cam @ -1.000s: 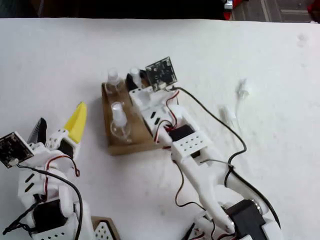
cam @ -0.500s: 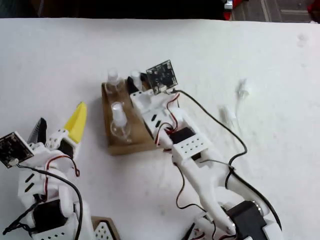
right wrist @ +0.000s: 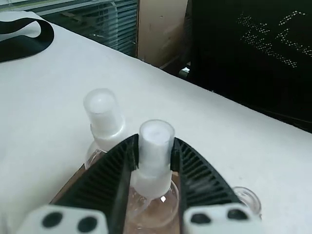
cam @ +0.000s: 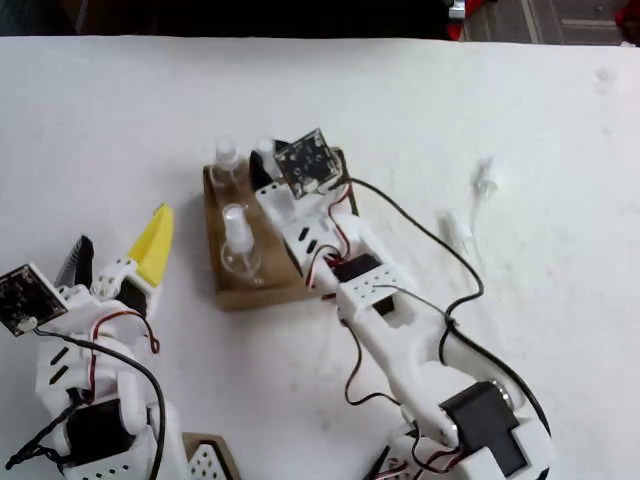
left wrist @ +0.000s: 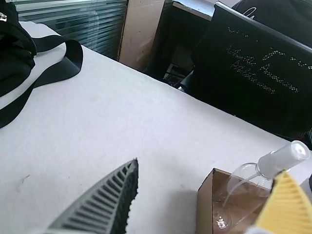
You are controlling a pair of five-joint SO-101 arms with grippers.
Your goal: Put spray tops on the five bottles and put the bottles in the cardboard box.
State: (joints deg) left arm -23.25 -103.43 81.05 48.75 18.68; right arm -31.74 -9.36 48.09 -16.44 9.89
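Right wrist view.
A: The right gripper (right wrist: 154,144) is clamped on the white top of a bottle (right wrist: 155,132) over the cardboard box (right wrist: 68,189). A second bottle (right wrist: 103,117) stands just beside it in the box.
B: High view. A third bottle (cam: 240,246) is also in the box, nearer the arms. Left gripper?
A: The left gripper (left wrist: 207,170) is near the box, outside it, with fingers spread and nothing held.
B: Two loose spray tops (cam: 485,178) lie on the table (cam: 120,110), well apart from the box, on its side away from the left gripper.
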